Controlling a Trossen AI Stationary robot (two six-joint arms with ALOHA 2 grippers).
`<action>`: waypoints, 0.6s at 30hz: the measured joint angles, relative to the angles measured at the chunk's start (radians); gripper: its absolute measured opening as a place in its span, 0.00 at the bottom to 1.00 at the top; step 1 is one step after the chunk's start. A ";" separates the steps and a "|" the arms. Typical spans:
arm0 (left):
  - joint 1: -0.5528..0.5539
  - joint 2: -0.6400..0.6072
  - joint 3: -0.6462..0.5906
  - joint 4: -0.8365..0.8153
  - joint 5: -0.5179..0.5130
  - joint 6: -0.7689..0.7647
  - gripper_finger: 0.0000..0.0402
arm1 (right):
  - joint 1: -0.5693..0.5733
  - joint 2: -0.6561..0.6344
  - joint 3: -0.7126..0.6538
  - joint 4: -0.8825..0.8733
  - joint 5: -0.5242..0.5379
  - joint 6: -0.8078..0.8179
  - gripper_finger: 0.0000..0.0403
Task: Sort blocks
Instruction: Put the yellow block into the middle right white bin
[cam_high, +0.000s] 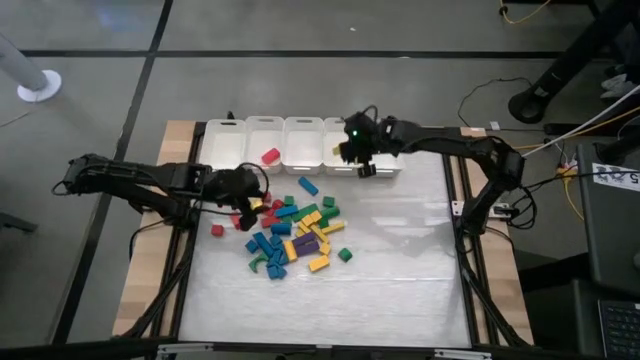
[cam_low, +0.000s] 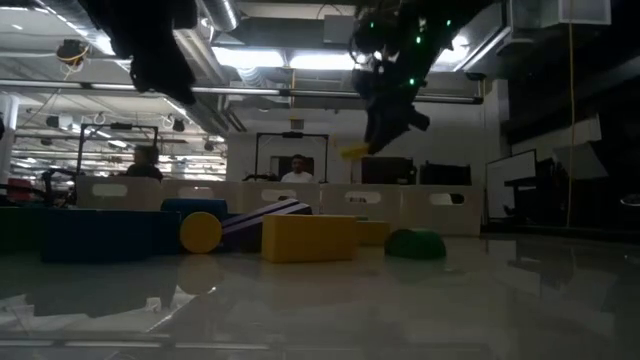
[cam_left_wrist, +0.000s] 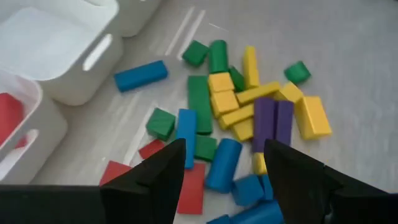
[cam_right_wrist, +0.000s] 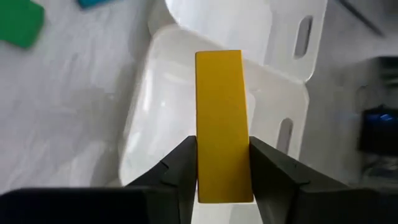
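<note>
White bins (cam_high: 300, 145) hold 1 red block (cam_high: 271, 156).

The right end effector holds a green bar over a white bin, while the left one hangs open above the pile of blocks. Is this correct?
Not quite: the bar in the right end effector is yellow, not green, as the right wrist view shows. It is over a white bin, and the left end effector does hang open above the pile of blocks.

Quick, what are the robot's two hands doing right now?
Left gripper: open, empty, over the block pile.
Right gripper: fingers around a yellow bar above a white bin.
</note>
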 joint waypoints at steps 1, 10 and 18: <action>-0.010 0.003 0.000 0.000 0.000 0.016 0.51 | -0.015 0.010 0.000 0.006 -0.019 0.001 0.33; -0.060 0.071 0.000 0.002 0.000 0.039 0.51 | -0.055 0.120 -0.001 0.131 0.019 0.000 0.38; -0.065 0.178 0.000 0.013 0.000 0.043 0.51 | -0.047 0.165 -0.001 0.149 0.064 0.000 0.48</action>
